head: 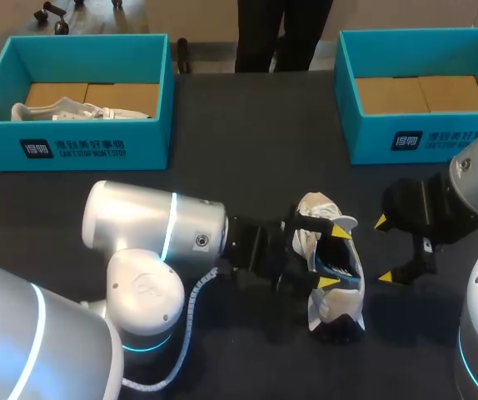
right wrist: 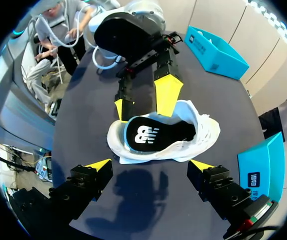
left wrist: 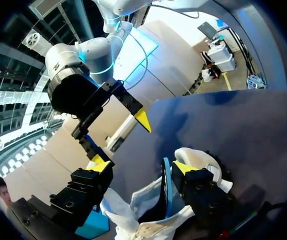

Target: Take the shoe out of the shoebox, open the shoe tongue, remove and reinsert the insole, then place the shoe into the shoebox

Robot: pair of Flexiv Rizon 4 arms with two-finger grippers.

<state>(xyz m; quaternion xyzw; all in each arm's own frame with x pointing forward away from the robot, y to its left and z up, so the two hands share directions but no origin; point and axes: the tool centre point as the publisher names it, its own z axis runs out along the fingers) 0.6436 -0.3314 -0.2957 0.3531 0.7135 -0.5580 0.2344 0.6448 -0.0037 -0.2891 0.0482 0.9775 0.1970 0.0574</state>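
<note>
White shoe (head: 339, 262) lay on the dark bench (head: 247, 150), near the front edge and a bit right of the middle, outside both boxes. It was tipped so its opening faced the right claw (head: 383, 250). Right wrist view looked straight into the opening: dark insole (right wrist: 151, 135) with a white logo sat inside, with the white upper and laces bunched around it. Left claw (head: 331, 257) came in from the left and sat right on the shoe, over the side away from the right claw. The shoe filled the space in front of it in its own wrist view, but I could not tell whether it actually had a grip on the shoe. Right claw hung just beside the shoe on its open side, yellow tips spread wide apart, nothing between them and not touching the shoe. The shoe lay just ahead of it in the right wrist view. Well behind, at the far left of the bench, stood an open teal box (head: 97, 146) with a second white shoe (head: 64, 108) lying in it on a brown floor. At the far right stood a matching teal box (head: 405, 142) showing only its brown floor. Both boxes were well apart from the shoe and the claws.
</note>
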